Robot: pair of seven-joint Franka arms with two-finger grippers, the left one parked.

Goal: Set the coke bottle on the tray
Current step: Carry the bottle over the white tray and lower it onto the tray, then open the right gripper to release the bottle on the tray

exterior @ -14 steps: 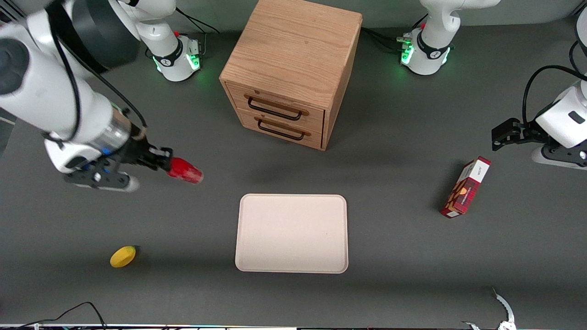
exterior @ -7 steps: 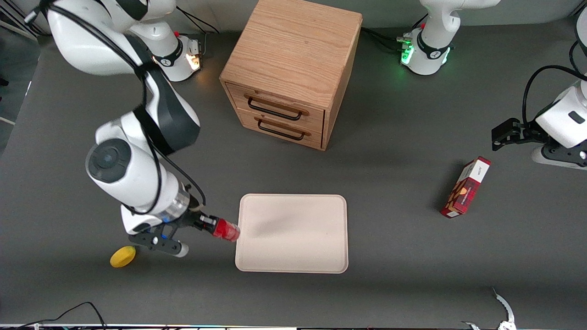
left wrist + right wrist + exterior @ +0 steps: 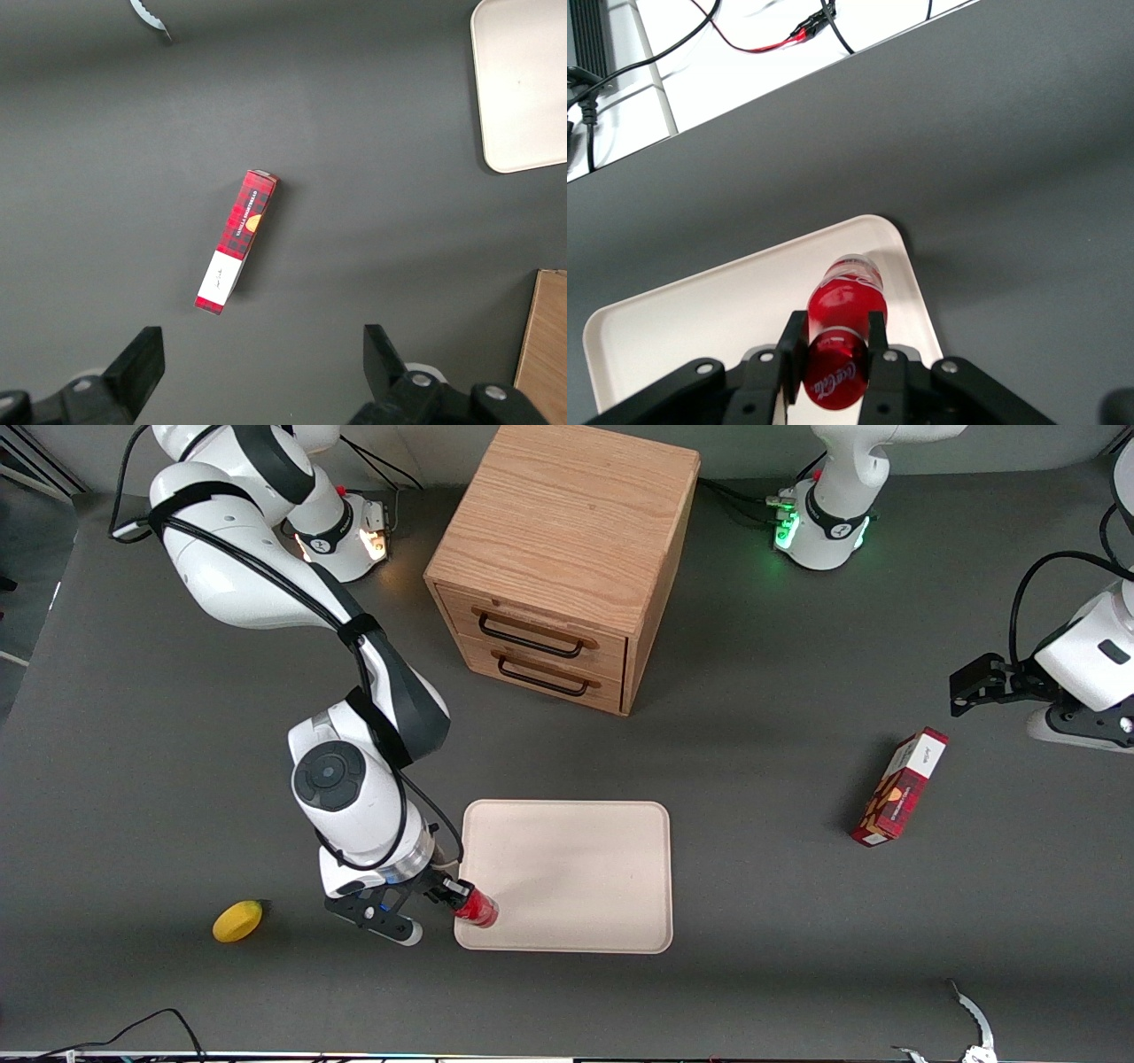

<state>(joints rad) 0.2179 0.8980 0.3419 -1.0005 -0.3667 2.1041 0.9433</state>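
My right gripper (image 3: 461, 898) is shut on the coke bottle (image 3: 477, 909), a small glossy red bottle. It holds the bottle over the tray's (image 3: 576, 868) corner nearest the front camera, at the working arm's end. The tray is large, flat and pale cream-pink with a low rim. In the right wrist view the black fingers (image 3: 790, 352) clamp the bottle (image 3: 842, 336) on both sides, white script showing, with the tray (image 3: 691, 328) beneath it. I cannot tell whether the bottle touches the tray.
A wooden two-drawer cabinet (image 3: 567, 558) stands farther from the front camera than the tray. A yellow lemon (image 3: 236, 920) lies toward the working arm's end. A red snack box (image 3: 899, 786) lies toward the parked arm's end, also in the left wrist view (image 3: 236, 241).
My right arm has swung toward the tray and nearer the front camera, carrying the bottle from over the bare table to over the tray's corner.
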